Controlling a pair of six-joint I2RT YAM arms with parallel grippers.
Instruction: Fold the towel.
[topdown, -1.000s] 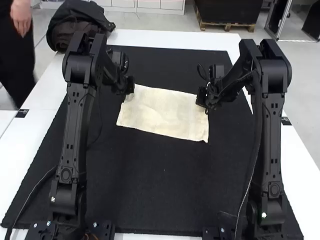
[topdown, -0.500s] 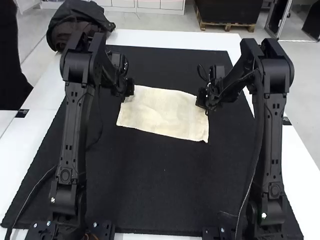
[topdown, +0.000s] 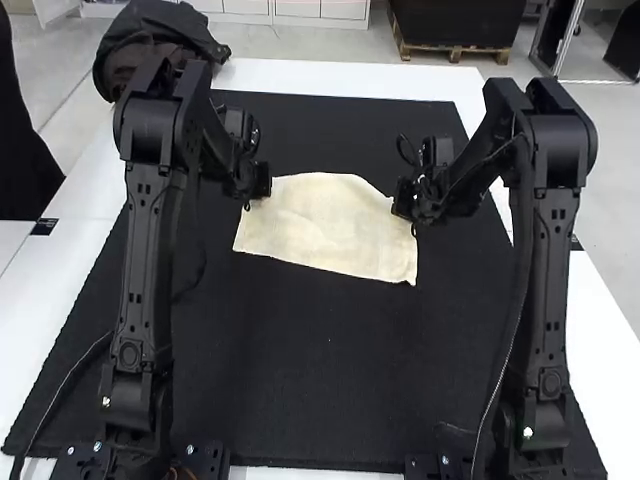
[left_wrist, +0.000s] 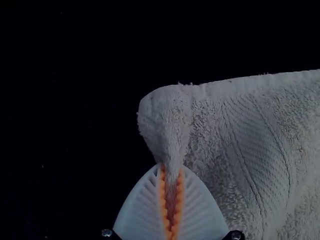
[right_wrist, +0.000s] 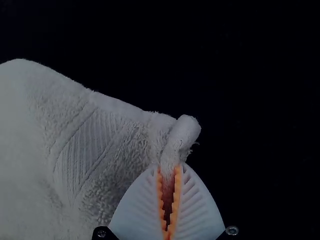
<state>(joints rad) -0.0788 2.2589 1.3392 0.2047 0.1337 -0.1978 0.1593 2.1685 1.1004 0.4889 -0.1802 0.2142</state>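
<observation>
Left pincer (topdown: 262, 190) and right pincer (topdown: 400, 205) closed on the towel's (topdown: 325, 230) far corners. Far edge bowed between them; near edge on black mat (topdown: 300, 370). Mat runs broad nearward, white desk (topdown: 340, 78) bordering it.

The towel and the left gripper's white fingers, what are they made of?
The towel looks like soft, matte terry cloth, perhaps cotton: fuzzy little loops cover it, beside a flatter woven band. The left gripper has white fingers that look like smooth, dull plastic or firm rubber: they are evenly ribbed, as if moulded, and barely shine. Looks alone can't settle which.
</observation>
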